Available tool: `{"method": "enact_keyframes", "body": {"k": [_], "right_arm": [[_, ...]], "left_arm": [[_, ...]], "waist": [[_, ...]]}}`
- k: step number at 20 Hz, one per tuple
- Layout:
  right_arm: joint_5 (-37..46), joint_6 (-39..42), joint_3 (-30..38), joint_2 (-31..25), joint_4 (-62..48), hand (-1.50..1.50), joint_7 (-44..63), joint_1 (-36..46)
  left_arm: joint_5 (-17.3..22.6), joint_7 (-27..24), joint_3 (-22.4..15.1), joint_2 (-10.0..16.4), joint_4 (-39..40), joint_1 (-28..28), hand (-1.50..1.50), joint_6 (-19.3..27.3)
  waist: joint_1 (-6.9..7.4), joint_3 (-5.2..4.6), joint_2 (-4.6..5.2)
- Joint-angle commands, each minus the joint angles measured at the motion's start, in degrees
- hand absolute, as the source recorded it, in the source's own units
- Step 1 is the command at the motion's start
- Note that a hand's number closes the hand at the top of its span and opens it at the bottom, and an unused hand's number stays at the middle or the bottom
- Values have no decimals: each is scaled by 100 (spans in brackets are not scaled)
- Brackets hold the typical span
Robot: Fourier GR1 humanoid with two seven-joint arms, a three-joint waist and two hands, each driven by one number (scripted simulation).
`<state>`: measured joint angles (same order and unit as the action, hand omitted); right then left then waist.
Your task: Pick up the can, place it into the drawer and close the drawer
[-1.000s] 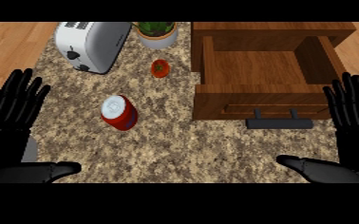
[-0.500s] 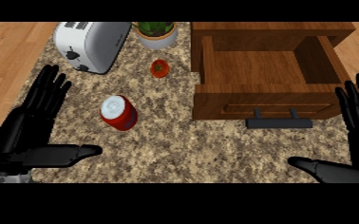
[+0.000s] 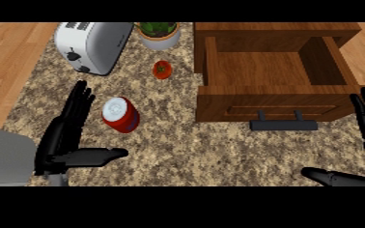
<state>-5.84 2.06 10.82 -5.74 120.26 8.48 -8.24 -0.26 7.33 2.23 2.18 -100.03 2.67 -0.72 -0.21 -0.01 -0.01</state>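
Can (image 3: pixel 119 114) is located on the speckled stone counter (image 3: pixel 200 149), left of centre, with its pale top turned toward the view's upper left and its red body seen below it. It is not contacted by either hand.

Left hand (image 3: pixel 63 145) is positioned just beside the can, on its left. The fingers (image 3: pixel 77 107) are held straight and point away from the robot, and the thumb is extended sideways across the counter below the can. Nothing is held.

Right hand (image 3: pixel 333 177) is shown only in part at the view's right edge. A thumb and straight fingertips are visible, spread apart, and nothing is held. It is well apart from the can.

Drawer (image 3: pixel 267 105) is pulled out of its wooden cabinet at the upper right, and its interior is exposed. A black handle (image 3: pixel 283 124) is mounted on its front panel.

A toaster (image 3: pixel 92 46), a potted plant (image 3: pixel 158 33) and a small red tomato (image 3: pixel 162 69) are placed along the far side of the counter, beyond the can.
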Motion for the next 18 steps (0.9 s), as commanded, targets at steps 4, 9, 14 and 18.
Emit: {"method": "enact_keyframes", "body": {"k": [4,9,14,18], "right_arm": [[88,-29,-61,170,675,-150,271,-320],[108,275,-123,334,427,-150,-148,-596],[-463,458,540,-4,595,-150,268,-416],[-157,231,345,160,595,-150,387,-130]], "left_arm": [[-289,-1083,30,-135,1392,-129,-150,236],[-73,-1492,458,-9,2183,-458,-150,256],[-161,-1976,447,-92,2874,-626,-150,437],[-58,-2243,520,83,3231,-565,-150,224]], "waist": [[-5,-1,0],[-9,0,2],[-8,0,-1],[7,0,-1]]}}
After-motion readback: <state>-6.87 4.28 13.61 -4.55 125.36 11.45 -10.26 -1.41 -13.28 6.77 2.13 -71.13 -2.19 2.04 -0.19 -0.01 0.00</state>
